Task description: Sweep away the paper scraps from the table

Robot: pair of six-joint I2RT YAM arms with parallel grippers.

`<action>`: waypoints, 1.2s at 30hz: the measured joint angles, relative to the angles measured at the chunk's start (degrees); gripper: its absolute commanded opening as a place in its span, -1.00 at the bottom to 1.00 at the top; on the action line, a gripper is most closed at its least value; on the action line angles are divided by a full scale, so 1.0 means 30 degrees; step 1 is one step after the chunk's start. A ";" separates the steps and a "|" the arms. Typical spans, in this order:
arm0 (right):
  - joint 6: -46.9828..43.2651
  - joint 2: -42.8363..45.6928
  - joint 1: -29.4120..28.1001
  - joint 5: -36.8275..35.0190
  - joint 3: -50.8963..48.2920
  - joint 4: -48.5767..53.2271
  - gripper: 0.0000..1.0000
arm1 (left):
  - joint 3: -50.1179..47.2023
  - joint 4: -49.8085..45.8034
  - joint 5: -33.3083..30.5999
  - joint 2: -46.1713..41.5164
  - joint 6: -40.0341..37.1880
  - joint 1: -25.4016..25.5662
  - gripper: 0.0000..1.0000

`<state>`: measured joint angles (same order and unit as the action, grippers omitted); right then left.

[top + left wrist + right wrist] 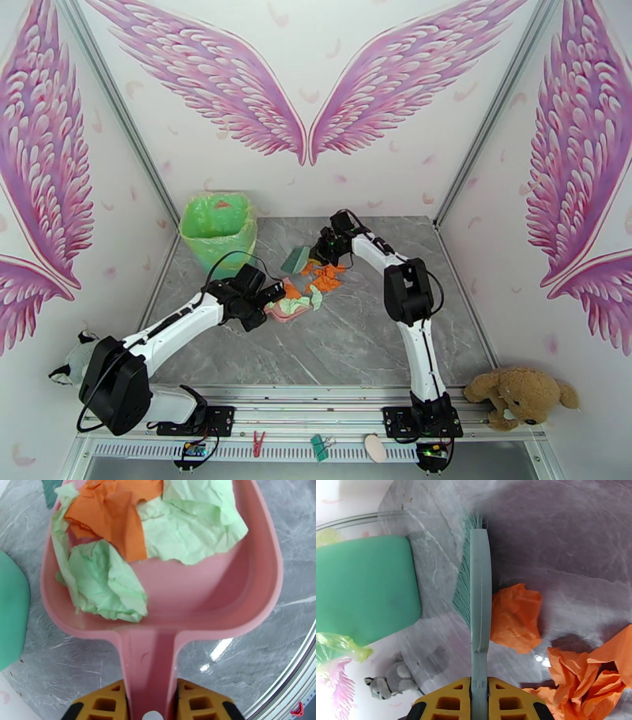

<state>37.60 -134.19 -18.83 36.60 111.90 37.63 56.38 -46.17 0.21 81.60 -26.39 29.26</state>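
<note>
Gently: your left gripper (150, 701) clamps the dustpan (272, 559) handle, your right gripper (479, 697) the brush (480, 578), so sweep, don't pinch, those featherlight crumpled scraps (515, 616) just ahead of its fingers (507, 695).

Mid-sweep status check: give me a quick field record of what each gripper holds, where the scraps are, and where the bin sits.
left gripper: shut on the handle of the pink dustpan
right gripper: shut on the handle of the green brush
in dustpan: mint and orange paper scraps
on table: loose orange scraps beside the brush
green bin: back left corner, bag-lined
</note>
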 measured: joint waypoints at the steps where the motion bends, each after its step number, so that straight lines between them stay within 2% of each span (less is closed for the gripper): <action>1: -0.0211 0.0168 0.0131 0.0029 -0.0393 -0.0138 -1.00 | 0.0007 -0.0058 0.0066 0.0219 -0.0182 -0.0168 -1.00; 9: -0.2018 0.3293 0.1377 -0.0707 -0.4211 -0.0160 -1.00 | 0.0029 -0.0379 0.0087 0.0787 -0.1020 -0.0991 -1.00; 16: -0.2994 0.7628 0.1989 -0.2011 -0.8211 0.0350 -1.00 | 0.0219 -0.0430 -0.0029 0.0882 -0.1428 -0.0816 -1.00; 20: -0.3810 1.0069 0.1967 -0.3308 -0.8699 0.1756 -1.00 | 0.0401 -0.0612 -0.0401 0.1341 -0.1712 -0.0393 -1.00; 23: -0.4867 1.1366 0.1953 -0.5049 -0.7482 0.3789 -1.00 | 0.0823 -0.0794 -0.0663 0.1894 -0.1923 -0.0087 -1.00; 27: -0.6834 1.1315 0.1953 -0.8298 -0.3432 0.6761 -1.00 | 0.1406 -0.0947 -0.1005 0.2594 -0.2266 0.0328 -1.00; 31: -0.8786 0.9712 0.1953 -1.2247 0.0925 0.9311 -1.00 | 0.1508 -0.1107 -0.1013 0.2769 -0.2492 0.0860 -1.00; 36: -1.0622 0.6462 0.1734 -1.6072 0.3621 1.1256 -1.00 | 0.1508 -0.1362 -0.0918 0.2769 -0.2565 0.1661 -1.00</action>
<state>5.74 -114.80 -13.63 -11.62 122.76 71.40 60.90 -50.26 -2.55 89.91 -34.09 34.24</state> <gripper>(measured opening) 0.129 0.276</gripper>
